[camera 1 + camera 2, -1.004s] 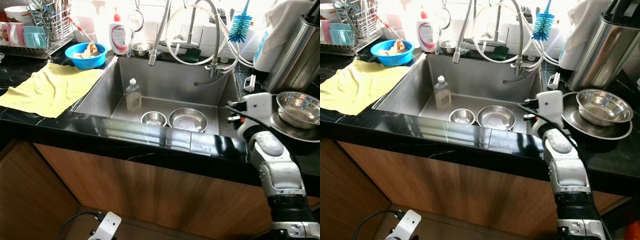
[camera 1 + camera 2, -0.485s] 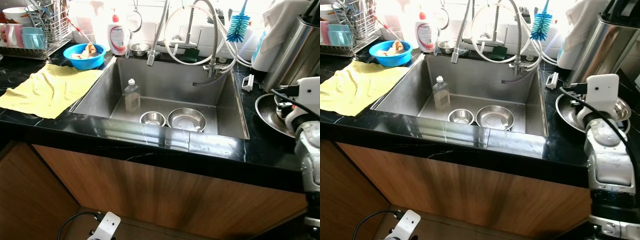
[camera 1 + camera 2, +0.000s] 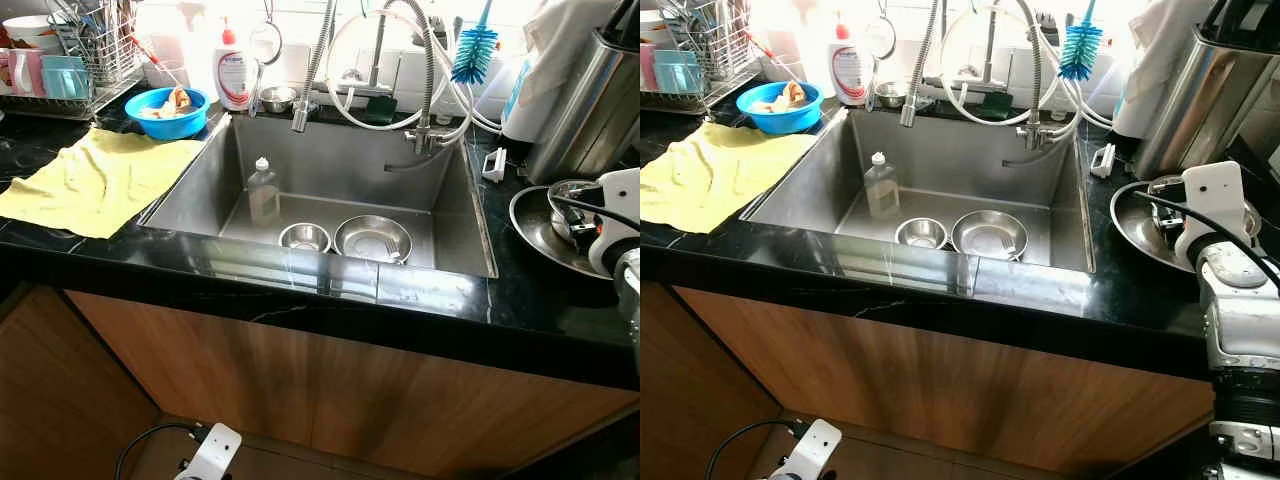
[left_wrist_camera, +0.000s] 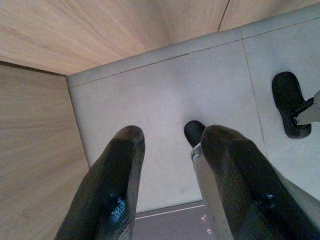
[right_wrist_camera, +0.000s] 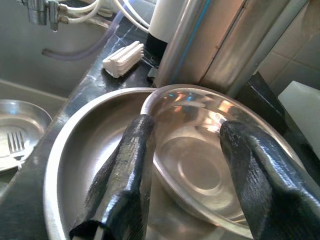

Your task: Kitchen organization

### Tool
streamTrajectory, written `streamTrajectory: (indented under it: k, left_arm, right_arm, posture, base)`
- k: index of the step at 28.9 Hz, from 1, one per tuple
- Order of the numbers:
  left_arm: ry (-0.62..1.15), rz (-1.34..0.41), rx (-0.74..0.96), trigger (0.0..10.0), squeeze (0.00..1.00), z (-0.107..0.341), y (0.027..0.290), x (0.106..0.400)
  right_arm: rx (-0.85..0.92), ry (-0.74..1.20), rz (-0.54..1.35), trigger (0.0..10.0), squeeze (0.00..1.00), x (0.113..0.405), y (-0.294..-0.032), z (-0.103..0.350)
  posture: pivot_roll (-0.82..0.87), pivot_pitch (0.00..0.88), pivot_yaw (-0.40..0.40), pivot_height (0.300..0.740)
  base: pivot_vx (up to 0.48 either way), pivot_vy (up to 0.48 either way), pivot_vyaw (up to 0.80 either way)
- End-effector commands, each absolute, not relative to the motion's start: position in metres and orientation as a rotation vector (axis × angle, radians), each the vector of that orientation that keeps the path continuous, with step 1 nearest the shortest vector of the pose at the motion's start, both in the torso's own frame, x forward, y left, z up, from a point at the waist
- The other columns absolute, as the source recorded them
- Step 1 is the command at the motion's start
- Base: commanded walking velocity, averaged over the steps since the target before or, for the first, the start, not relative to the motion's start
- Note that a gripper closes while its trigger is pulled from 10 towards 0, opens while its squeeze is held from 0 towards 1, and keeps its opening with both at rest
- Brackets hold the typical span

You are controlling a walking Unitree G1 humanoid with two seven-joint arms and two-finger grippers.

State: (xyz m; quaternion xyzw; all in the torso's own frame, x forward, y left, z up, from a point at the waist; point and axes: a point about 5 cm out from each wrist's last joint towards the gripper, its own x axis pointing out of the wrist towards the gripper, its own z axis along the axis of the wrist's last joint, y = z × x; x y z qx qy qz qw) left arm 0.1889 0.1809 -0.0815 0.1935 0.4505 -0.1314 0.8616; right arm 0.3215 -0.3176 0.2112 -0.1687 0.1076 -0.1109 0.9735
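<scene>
My right arm has swung away from the sink's front edge over to the far right of the black stone table (image 3: 440, 300), and my right gripper (image 5: 187, 165) is now hanging over the dishes there. In the right wrist view its two black fingers (image 5: 127, 175) are standing spread apart, gripping nothing, with the near rim of the small shiny steel bowl (image 5: 210, 160) showing between them. That bowl is sitting inside the wide shallow steel plate (image 5: 80, 150), which is resting on the table just right of the sink, in front of the tall steel canister (image 3: 1200, 100). A small white scrubbing brush (image 5: 123, 58) is lying on the table beyond the plate.

The deep steel sink (image 3: 330, 170) is holding a clear plastic bottle (image 3: 263, 190) standing upright, a little steel bowl (image 3: 305, 238) and, just beside it, a larger steel bowl with a fork in it (image 3: 373, 239). A blue bottle brush (image 3: 474, 52) is hanging near the coiled tap hoses. To the left of the sink a yellow cloth (image 3: 95, 175) is lying spread on the table, with a blue plastic bowl (image 3: 168, 108) behind it and a wire dish rack (image 3: 85, 55) in the corner.

My left gripper (image 4: 170, 165) is hanging idle beside the wooden cabinet, pointing down at the pale tiled floor (image 4: 150, 95), its fingers parted and empty.
</scene>
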Motion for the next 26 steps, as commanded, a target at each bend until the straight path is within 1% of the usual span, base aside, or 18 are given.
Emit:
streamTrajectory:
  k: [1, 10, 16, 26]
  left_arm:
    - [0.952, -0.295, 0.423, 10.0, 0.00, -0.082, 0.180, 0.189]
    - [0.951, -0.295, 0.424, 10.0, 0.00, -0.082, 0.180, 0.189]
    - [0.951, -0.294, 0.425, 10.0, 0.00, -0.082, 0.181, 0.189]
    - [0.952, -0.292, 0.423, 10.0, 0.00, -0.082, 0.181, 0.188]
  right_arm:
    - [-0.336, 0.218, -0.216, 10.0, 0.00, 0.323, -0.321, 0.217]
    - [-0.339, 0.255, -0.185, 10.0, 0.00, 0.323, -0.322, 0.212]
    - [-0.351, 0.272, -0.130, 10.0, 0.00, 0.325, -0.318, 0.208]
    - [-0.369, 0.306, -0.143, 10.0, 0.00, 0.325, -0.321, 0.203]
  posture:
    - [-0.15, 0.020, -0.022, 0.740]
    - [-0.15, 0.020, -0.021, 0.740]
    - [-0.15, 0.015, -0.022, 0.740]
    - [-0.14, 0.009, -0.024, 0.740]
  base:
    - [0.000, 0.000, 0.00]
    - [0.000, 0.000, 0.00]
    - [0.000, 0.000, 0.00]
    - [0.000, 0.000, 0.00]
